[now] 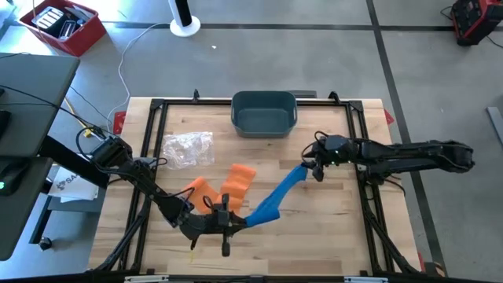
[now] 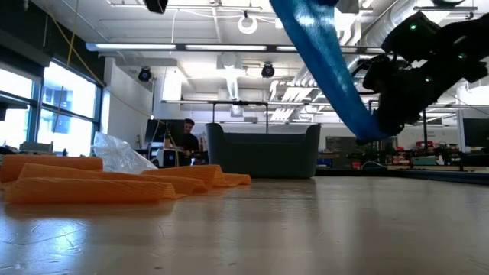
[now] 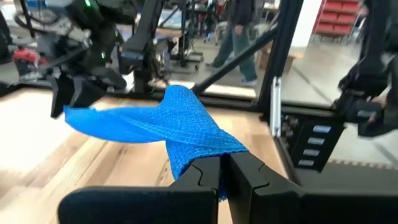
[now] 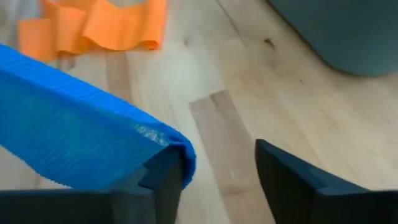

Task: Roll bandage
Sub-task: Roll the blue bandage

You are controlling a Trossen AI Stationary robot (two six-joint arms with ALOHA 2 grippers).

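**Blue bandage strung between both arms, right jaws parting**

- Blue bandage [image 1: 277,196] hangs clear of the table, stretched as a slanted, twisted strip from near-centre up toward the right.
- Left gripper [image 3: 221,177] at the near edge, fingers pinched shut on the bandage's near end.
- Right gripper [image 4: 217,168] at the far-right end of the strip. Its jaws stand apart; the cloth end lies against one finger only, draped over it rather than clamped.
- Orange bandage [image 1: 236,185] lies loose on the wood, left of centre, beside a clear plastic bag [image 1: 187,148]. Grey bin [image 1: 263,112] at the far edge.

Judgement on the step: with the right end slipping free, the left pinch is the only anchor. Keep it firm, take the twist out of the strip before winding, and re-grip the free end squarely so each turn lies flat and edges stack. Slack now risks a skewed, loose roll.
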